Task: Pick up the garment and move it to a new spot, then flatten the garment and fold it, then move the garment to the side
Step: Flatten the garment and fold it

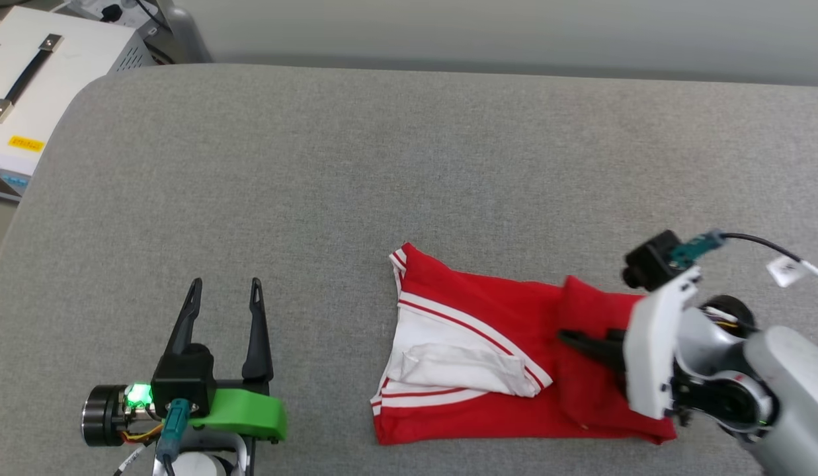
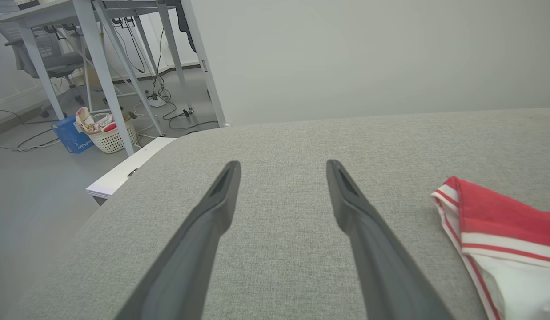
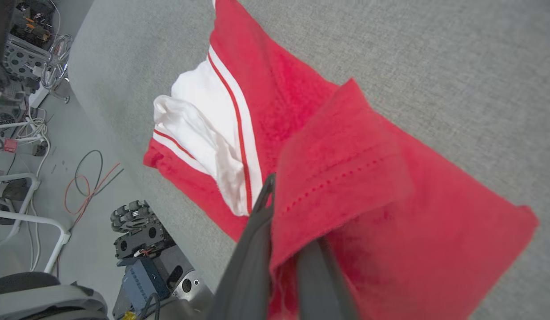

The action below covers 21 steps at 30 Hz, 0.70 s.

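The garment [image 1: 488, 317] lies on the grey padded table [image 1: 409, 145] at the front right, plain red side up, with a white sleeve and striped trim folded over its left half. My right gripper [image 1: 571, 338] is shut on a red hemmed flap of it, lifted and folded over the cloth. In the right wrist view, that flap of the garment [image 3: 346, 178] drapes over the right gripper [image 3: 289, 222], hiding one fingertip. My left gripper [image 1: 227, 284] rests open over bare table at the front left, well apart from the cloth. The left wrist view shows the left gripper [image 2: 281, 166] with the garment [image 2: 492, 222] off to its right.
A white case with a black handle [image 1: 45, 79] stands beyond the table's far left corner. On the floor past the left table edge are a white basket [image 2: 108, 133], a blue box [image 2: 72, 135] and desk legs. My wheeled base [image 3: 141, 235] and cables lie below the front edge.
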Available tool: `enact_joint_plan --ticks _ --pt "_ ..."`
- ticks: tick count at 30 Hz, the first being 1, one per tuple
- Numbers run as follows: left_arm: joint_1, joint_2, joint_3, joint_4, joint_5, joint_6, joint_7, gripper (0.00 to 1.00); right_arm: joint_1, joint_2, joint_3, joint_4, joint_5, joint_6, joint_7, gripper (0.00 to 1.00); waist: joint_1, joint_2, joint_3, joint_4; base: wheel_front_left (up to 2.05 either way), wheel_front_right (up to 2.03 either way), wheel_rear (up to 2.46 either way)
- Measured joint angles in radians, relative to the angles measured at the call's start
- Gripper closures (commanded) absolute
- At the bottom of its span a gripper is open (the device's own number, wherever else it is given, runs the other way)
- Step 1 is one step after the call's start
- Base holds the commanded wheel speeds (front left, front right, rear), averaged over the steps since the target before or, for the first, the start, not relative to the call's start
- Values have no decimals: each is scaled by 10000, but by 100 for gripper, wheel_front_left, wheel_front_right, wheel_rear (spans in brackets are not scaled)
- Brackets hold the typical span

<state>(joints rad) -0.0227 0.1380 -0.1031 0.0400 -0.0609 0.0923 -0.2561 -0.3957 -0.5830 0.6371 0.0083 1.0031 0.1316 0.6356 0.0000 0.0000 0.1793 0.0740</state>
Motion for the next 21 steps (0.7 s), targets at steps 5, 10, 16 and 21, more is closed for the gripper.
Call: enact_joint_plan --ticks 5,10,16,21 --pt "-165 -105 42 25 90 -19 0 0 -1068 1057 997 834 -295 0 -71 100 0 0 234 96 0 0 0" --pt "-322 -203 48 44 111 -92 0 0 -2039 1950 1831 1958 -445 -2 -430 100 0 0 447 188 0 0 0" --pt "-495 -332 15 136 205 -105 0 0 -2739 2688 2685 3444 -571 -2 -1039 100 1 0 657 323 0 0 0" --pt "-519 -372 25 192 207 -105 0 0 -2884 2771 3407 4255 -520 0 -1337 100 0 0 762 407 0 0 0"
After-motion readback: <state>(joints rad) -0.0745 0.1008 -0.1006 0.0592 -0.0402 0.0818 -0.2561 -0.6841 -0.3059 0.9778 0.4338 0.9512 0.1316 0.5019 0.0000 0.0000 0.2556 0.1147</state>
